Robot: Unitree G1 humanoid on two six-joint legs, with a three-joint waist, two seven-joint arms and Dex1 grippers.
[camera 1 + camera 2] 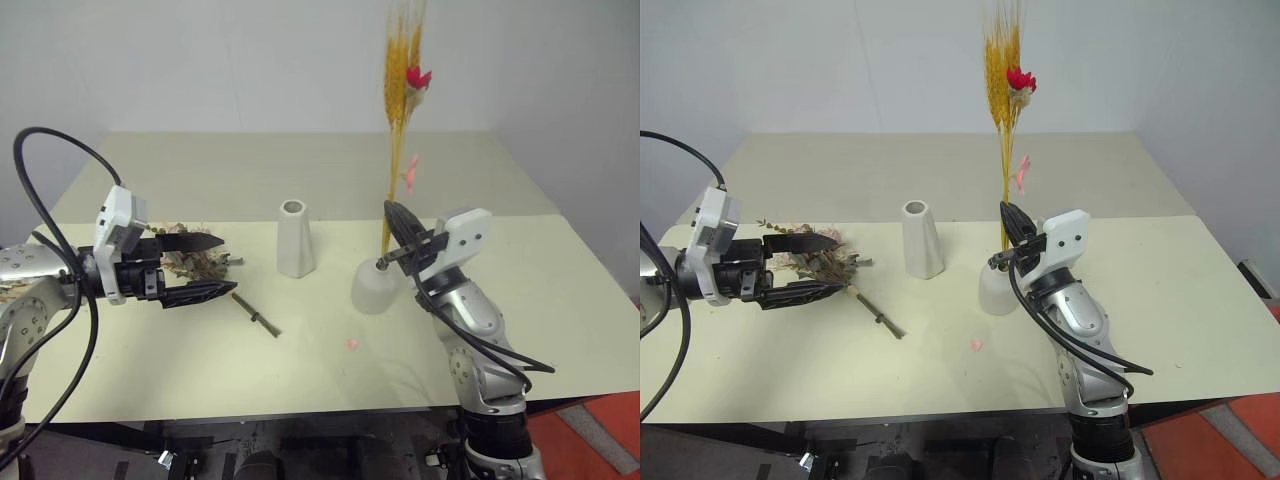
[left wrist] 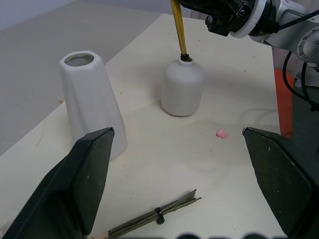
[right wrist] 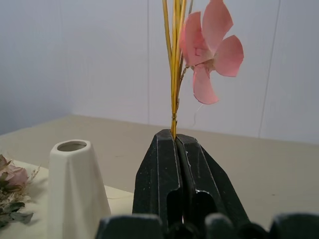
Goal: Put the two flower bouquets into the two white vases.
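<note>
The slim golden-yellow stalk bundle (image 1: 400, 100), with a red bloom near its top and a pink one lower down, stands upright with its lower end in the hole of the squat white vase (image 1: 376, 287). My right gripper (image 1: 393, 212) is shut on its stalks just above that vase. To its left stands the tall tapered white vase (image 1: 296, 238), with nothing in it. The pink rose bunch (image 1: 190, 263) lies on the table at the left, its dark stems (image 1: 255, 313) pointing toward the front. My left gripper (image 1: 227, 264) hovers open over the roses, one finger on each side.
A tiny loose pink bloom (image 1: 352, 343) lies on the pale table (image 1: 560, 300) in front of the squat vase. A black cable (image 1: 50, 230) loops around the left arm. The table's far half and right side hold nothing else.
</note>
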